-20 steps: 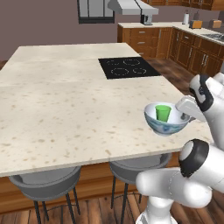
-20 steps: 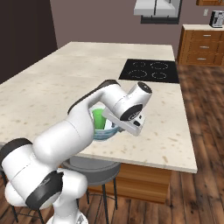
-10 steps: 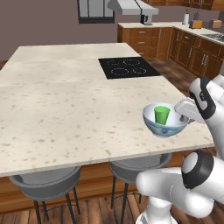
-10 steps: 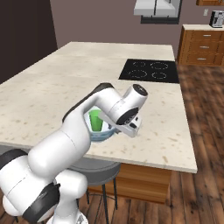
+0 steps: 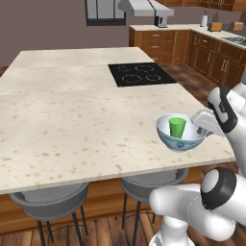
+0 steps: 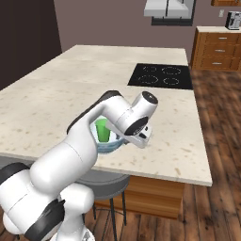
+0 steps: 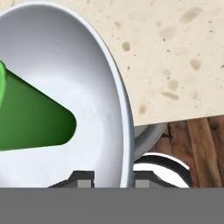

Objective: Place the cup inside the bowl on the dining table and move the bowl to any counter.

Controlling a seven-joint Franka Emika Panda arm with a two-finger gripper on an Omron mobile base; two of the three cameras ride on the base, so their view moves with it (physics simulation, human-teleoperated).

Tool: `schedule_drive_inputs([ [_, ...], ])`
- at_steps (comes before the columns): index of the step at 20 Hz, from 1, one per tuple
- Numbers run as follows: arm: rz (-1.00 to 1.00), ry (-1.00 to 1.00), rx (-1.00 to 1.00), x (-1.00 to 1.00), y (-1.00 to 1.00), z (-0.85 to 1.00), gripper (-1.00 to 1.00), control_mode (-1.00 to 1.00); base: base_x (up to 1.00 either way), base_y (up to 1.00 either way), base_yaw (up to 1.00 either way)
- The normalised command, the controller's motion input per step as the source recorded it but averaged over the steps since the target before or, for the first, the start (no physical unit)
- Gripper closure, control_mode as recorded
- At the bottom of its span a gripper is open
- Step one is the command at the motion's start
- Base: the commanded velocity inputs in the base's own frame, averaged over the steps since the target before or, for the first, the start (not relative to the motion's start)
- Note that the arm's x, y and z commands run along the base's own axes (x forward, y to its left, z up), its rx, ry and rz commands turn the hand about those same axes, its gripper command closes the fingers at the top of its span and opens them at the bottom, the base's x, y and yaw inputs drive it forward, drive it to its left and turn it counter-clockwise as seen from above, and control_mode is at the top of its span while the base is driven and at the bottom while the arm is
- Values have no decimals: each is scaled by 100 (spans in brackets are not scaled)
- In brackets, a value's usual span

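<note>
The gripper (image 7: pixel 107 177) pinches the bowl (image 5: pixel 181 138) by its rim, cup (image 5: pixel 177 128) already inside, lifted near the dining table (image 5: pixel 77 115) edge; carrying it to a counter remains.

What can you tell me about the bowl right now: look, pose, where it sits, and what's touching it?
The bowl is round and wide, plain white inside with a pale blue patterned outside, glossy like ceramic. It is upright at the near right corner of the dining table; whether it rests on the top or is lifted clear I cannot tell. The green cup stands upright inside it. The gripper is shut on its rim on the right side, one finger inside the wall and one outside, as the hand view shows.
</note>
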Motion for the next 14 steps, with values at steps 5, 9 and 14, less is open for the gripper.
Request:
schedule_drive_inputs([
  [5, 0, 0, 0, 0, 0, 0, 100, 100, -2, 0, 0],
  [9, 0, 0, 0, 0, 0, 0, 100, 100, -66, -19, -5],
  [14, 0, 0, 0, 0, 0, 0, 100, 100, -75, -41, -9],
])
